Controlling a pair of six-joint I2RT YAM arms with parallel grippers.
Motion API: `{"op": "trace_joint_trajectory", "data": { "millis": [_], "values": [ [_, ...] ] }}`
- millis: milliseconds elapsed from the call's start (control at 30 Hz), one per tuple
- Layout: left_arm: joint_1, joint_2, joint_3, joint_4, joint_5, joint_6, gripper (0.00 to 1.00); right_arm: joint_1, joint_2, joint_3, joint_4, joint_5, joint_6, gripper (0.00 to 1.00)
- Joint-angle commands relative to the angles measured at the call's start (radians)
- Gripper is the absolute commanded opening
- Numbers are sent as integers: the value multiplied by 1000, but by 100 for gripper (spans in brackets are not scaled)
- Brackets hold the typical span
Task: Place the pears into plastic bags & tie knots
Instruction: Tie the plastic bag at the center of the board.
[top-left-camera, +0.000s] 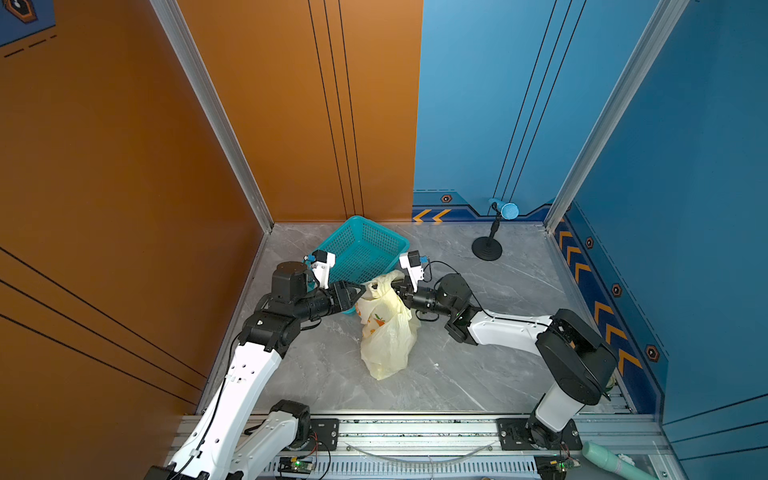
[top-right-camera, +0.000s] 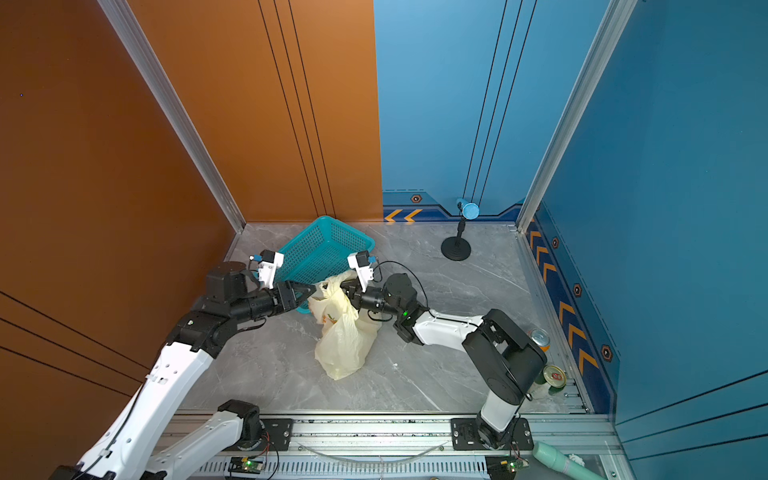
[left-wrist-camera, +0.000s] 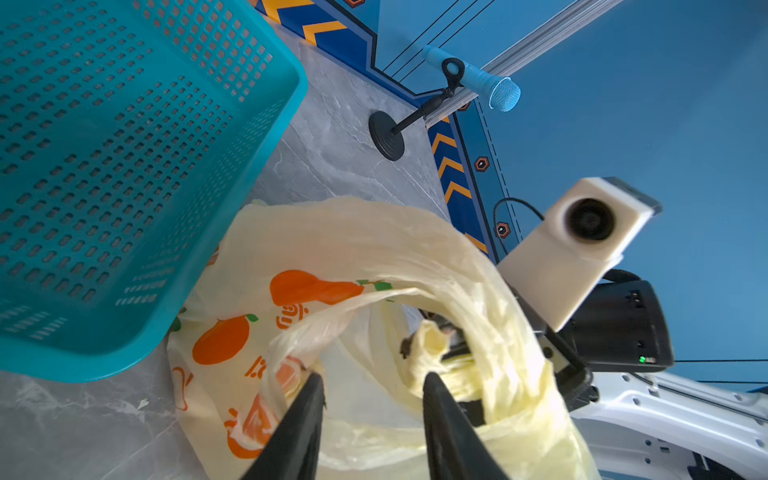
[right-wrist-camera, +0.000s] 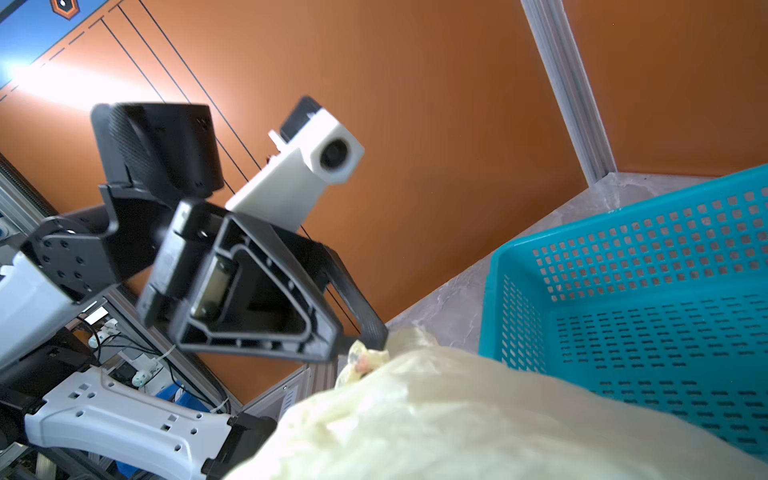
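Left wrist view: looks past the two black fingers (left-wrist-camera: 299, 424) of the left gripper (left-wrist-camera: 374, 380), spread apart, with loose film of a thin translucent pale-yellow plastic bag (left-wrist-camera: 374, 241), printed with orange fruits, lying between and beyond the tips. Shows just past them the right gripper (left-wrist-camera: 436, 345), pressed together and probably pinching a twisted bunch of the bag's top, though blurred there.

Right wrist view: mostly the left gripper against the orange wall, with bag film (right-wrist-camera: 457, 415) along the bottom, own fingertips buried under it.

In both top views, finds the bag (top-left-camera: 388, 340) (top-right-camera: 345, 345) near the middle of the grey marble-patterned tabletop (top-left-camera: 478, 353), its top held up between left gripper (top-left-camera: 362, 291) and right gripper (top-left-camera: 397, 286), its lower part slumped on the surface toward the front. Cannot make out contents through the film.

Edges and room:
- Places a teal perforated plastic basket (top-left-camera: 349, 237) just behind the bag and both wrists, reaching back to the foot of the rear wall.
- Leaves bare marble from the bag forward to the aluminium front rail (top-left-camera: 415, 428), and a wider bare stretch to the right.
- Sets a blue microphone (top-left-camera: 505, 210) on a black round-based stand near the back right corner, well apart from both arms.
- Keeps the left arm close along the orange side wall (top-left-camera: 124, 187).
- In a top view, shows two cans (top-right-camera: 555, 376) at the right edge, beside the right arm's base.
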Motion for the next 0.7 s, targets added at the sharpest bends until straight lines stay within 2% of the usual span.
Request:
{"op": "trace_joint_trajectory", "data": {
  "millis": [0,167,467,500,567,667],
  "values": [
    [6,9,-58,183,118,-105,41,2,-31,0,48,-3,19,0],
    [6,27,-107,389,197,-202,42,9,-32,-6,48,-10,22,0],
    [2,47,-158,497,242,-242,37,12,-38,-8,38,-3,21,0],
    [6,43,-159,496,234,-243,34,11,-39,-8,36,1,22,0],
    [13,25,-134,386,165,-185,29,7,-45,-10,23,15,20,0],
    [18,-1,-89,199,73,-91,28,6,-51,-9,7,16,16,0]
  ]
}}
